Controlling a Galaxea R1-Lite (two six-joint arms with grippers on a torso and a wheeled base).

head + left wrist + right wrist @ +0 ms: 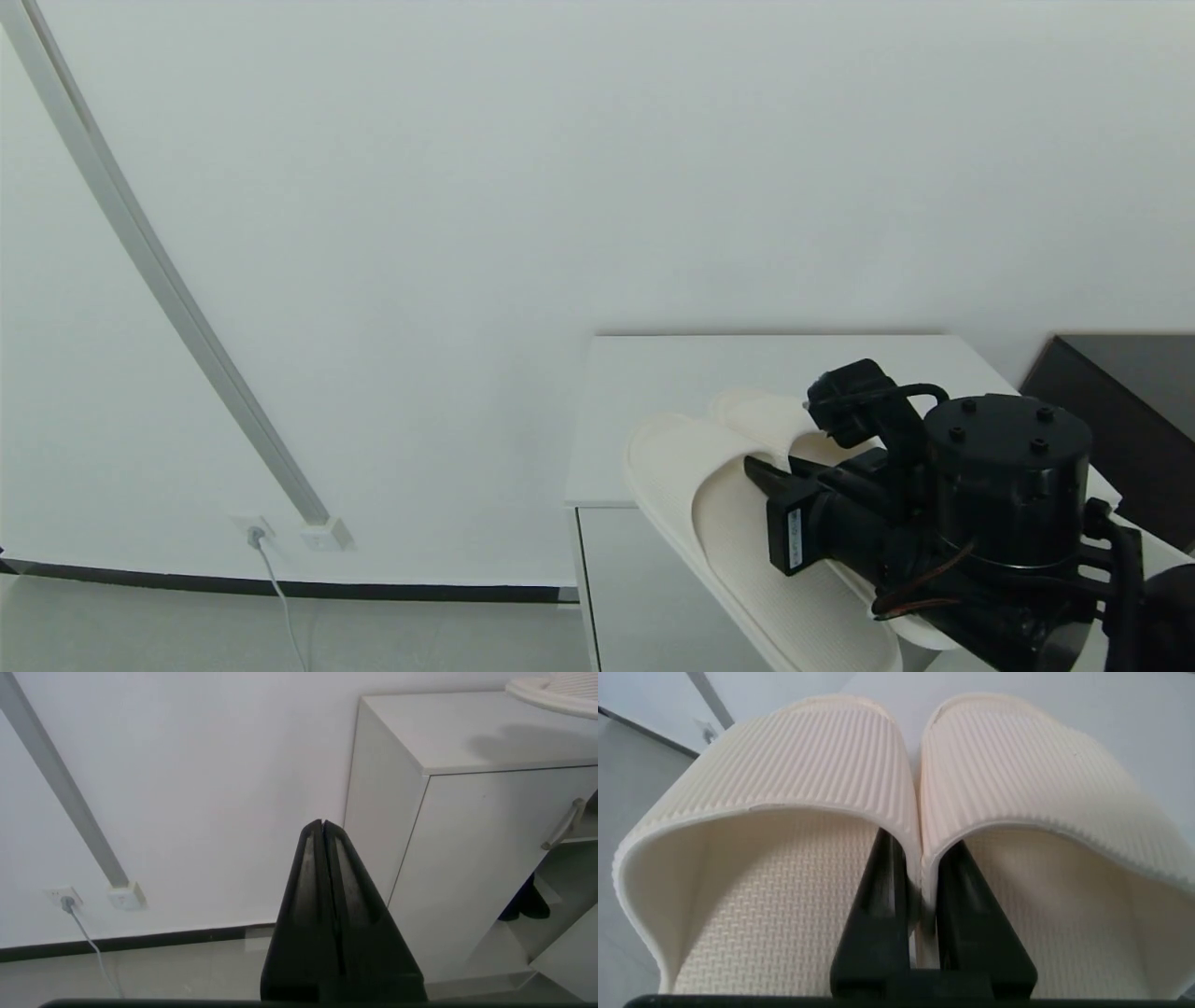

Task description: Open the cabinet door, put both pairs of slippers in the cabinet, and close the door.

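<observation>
Slippers, seemingly in right end effector

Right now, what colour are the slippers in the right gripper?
Cream, ribbed slippers; best in the right wrist view.

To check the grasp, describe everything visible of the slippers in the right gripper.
The slippers are cream, foam-like, with ribbed straps and textured footbeds, side by side, toes away from the wrist. The right gripper has one finger inside each, clamping their inner walls, holding them tilted above the front edge of the cabinet.
</observation>
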